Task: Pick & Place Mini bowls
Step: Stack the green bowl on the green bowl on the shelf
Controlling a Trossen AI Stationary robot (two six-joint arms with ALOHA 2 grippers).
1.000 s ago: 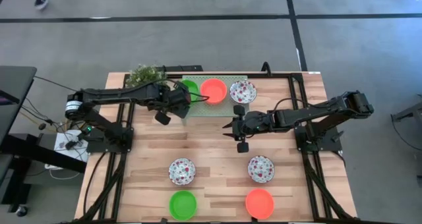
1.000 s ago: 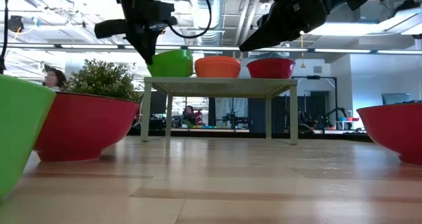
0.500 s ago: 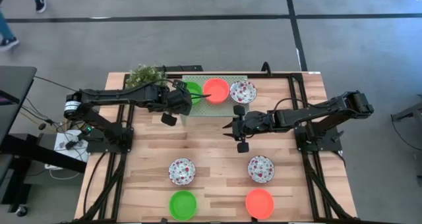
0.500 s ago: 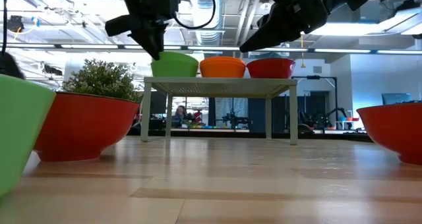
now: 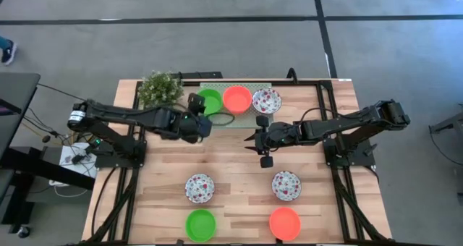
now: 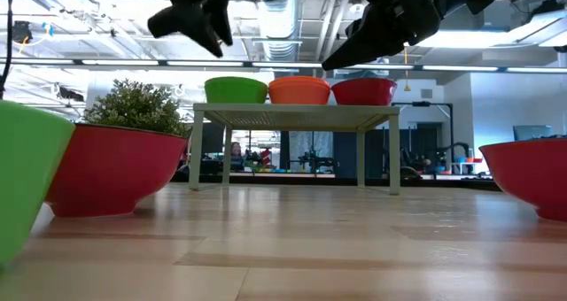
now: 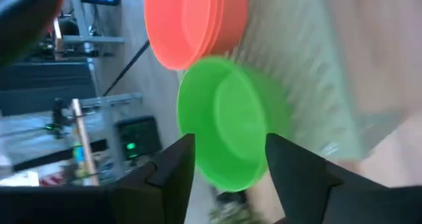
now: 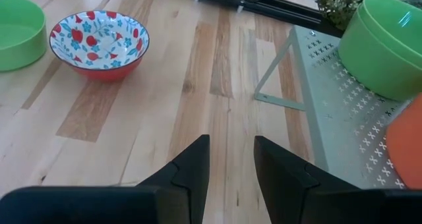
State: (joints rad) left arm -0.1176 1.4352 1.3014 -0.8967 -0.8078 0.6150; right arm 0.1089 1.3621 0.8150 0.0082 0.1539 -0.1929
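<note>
Mini bowls stand in a row on the pale green stand at the table's far side: a green stack, an orange stack and floral. My left gripper is open. It hovers just near-left of the green stack and above its rim, touching nothing. My right gripper is open and empty, in the air over mid-table in front of the stand. Two floral bowls, a green one and an orange one rest on the near half of the table.
A small bushy plant stands at the far left beside the stand. The stand's thin legs lift its top off the table. Bare wood lies between the stand and the near bowls. Black frame rails run along the sides.
My left gripper has opened and let go of the green stack. The stack hung tilted at the stand's left end and now rests level on the stand beside the orange one. The gripper has risen.
</note>
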